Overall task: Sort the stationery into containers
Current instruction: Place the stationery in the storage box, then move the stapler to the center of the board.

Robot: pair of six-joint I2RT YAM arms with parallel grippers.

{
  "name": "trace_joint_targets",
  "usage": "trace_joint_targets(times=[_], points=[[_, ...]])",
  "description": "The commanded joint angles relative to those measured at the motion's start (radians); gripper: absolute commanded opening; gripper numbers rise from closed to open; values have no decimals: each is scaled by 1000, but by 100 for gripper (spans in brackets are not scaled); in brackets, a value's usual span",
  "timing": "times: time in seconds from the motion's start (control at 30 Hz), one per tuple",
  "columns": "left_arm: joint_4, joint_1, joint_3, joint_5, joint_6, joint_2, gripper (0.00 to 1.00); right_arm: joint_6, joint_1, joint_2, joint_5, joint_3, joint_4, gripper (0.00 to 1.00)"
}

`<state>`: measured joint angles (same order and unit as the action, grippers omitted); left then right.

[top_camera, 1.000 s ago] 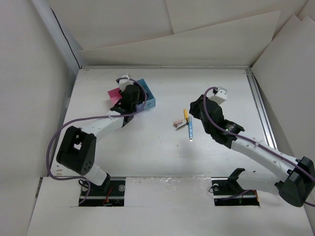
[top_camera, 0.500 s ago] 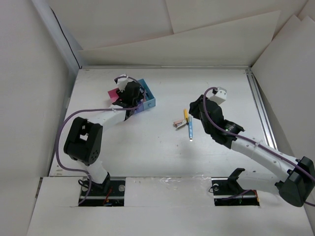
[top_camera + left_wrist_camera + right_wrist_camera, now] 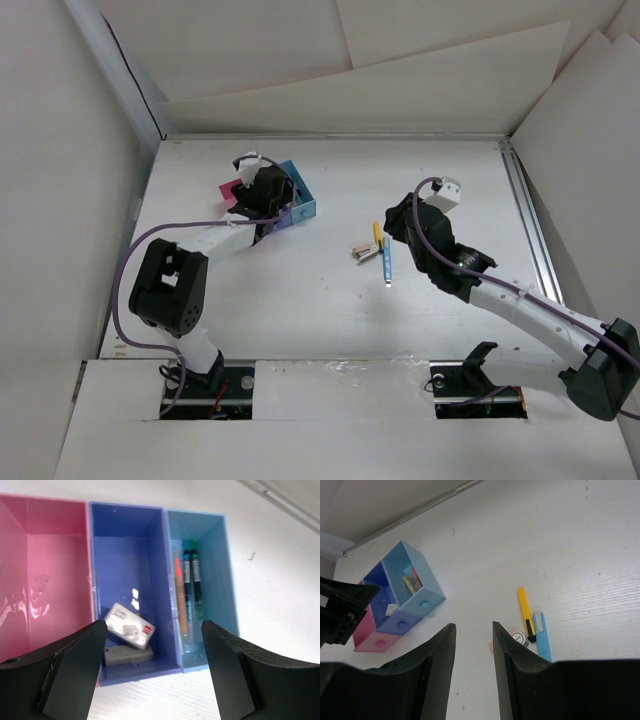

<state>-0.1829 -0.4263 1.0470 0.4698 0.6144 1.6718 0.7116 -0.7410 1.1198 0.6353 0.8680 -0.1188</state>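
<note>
The joined containers fill the left wrist view: a pink tray (image 3: 50, 580), a dark blue tray (image 3: 125, 555) and a light blue tray (image 3: 215, 570). In the dark blue one a white eraser (image 3: 131, 626) with a red label leans on a grey eraser (image 3: 127, 655). Orange and green pens (image 3: 187, 590) lie in the light blue tray. My left gripper (image 3: 152, 645) hangs open just above the trays' near edge, holding nothing. Loose stationery lies mid-table: a yellow pen-like piece (image 3: 525, 612), a light blue one (image 3: 542, 635) and a small pink and grey oblong piece (image 3: 517, 639). My right gripper (image 3: 473, 630) hovers open beside them, empty.
In the top view the containers (image 3: 300, 200) sit at the back left under my left gripper (image 3: 262, 195). The loose pieces (image 3: 375, 245) lie just left of my right gripper (image 3: 395, 228). Paper walls close the table at the back and sides.
The left arm's elbow has swung forward, away from its base and its wrist sits slightly farther over the trays. The right arm and the loose pieces have not moved.
</note>
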Motion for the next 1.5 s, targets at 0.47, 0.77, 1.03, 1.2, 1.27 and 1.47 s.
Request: trace_joint_targets(times=[0.47, 0.77, 1.03, 1.2, 1.27, 1.47], points=[[-153, -442, -99, -247, -375, -32, 77, -6, -9, -31, 27, -1, 44, 45], [-167, -453, -67, -368, -475, 83, 81, 3, -9, -40, 37, -1, 44, 62], [-158, -453, -22, -428, -507, 152, 81, 22, -9, -49, 55, -11, 44, 62], [-118, -462, 34, -404, -528, 209, 81, 22, -9, -49, 55, -11, 44, 60], [-107, -462, 64, -381, -542, 226, 81, 22, -9, -49, 55, -11, 44, 60], [-87, -462, 90, -355, -562, 261, 77, 22, -9, -49, 46, -11, 44, 59]])
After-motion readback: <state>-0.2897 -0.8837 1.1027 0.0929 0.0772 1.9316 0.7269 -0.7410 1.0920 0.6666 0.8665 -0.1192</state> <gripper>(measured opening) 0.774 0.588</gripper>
